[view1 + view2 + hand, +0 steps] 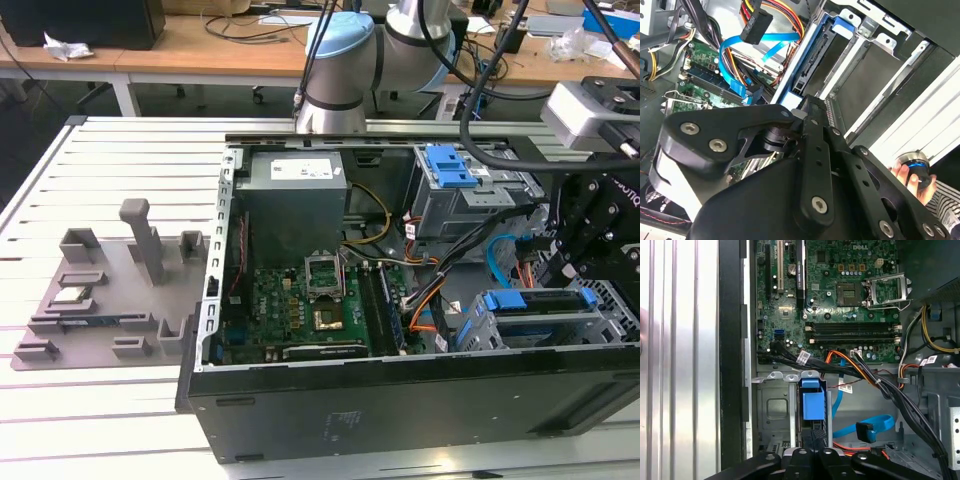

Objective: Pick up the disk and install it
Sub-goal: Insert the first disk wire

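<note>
Your gripper [812,450] sits over the disk [530,302], which stands on edge in the lower drive cage [600,325] of the computer case [400,400]; can't tell its state; disk is rigid, fairly heavy, shock-sensitive, so hold the blue frame edges.

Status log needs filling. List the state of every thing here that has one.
computer case: lying flat, side panel off
disk: in its blue carrier, slotted into the drive cage; how fully it is seated cannot be told
gripper: right at the disk's end
processor socket: load plate swung open, no chip in it
blue data cable: connector end lying free, unplugged
</note>
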You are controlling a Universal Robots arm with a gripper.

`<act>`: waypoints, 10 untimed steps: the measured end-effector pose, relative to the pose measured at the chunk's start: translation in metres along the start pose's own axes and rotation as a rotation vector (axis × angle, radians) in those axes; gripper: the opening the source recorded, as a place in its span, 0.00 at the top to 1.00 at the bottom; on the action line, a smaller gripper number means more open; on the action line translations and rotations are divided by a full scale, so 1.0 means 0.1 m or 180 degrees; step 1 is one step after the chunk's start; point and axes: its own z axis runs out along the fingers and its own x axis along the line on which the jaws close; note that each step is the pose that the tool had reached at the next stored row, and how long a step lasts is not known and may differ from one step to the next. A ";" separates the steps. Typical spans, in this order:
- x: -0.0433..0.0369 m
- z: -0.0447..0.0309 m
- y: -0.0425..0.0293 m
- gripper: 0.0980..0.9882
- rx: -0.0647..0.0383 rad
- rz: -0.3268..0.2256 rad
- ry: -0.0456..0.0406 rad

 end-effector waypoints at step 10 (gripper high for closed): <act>0.000 0.000 0.000 0.77 0.0000 0.0000 0.0005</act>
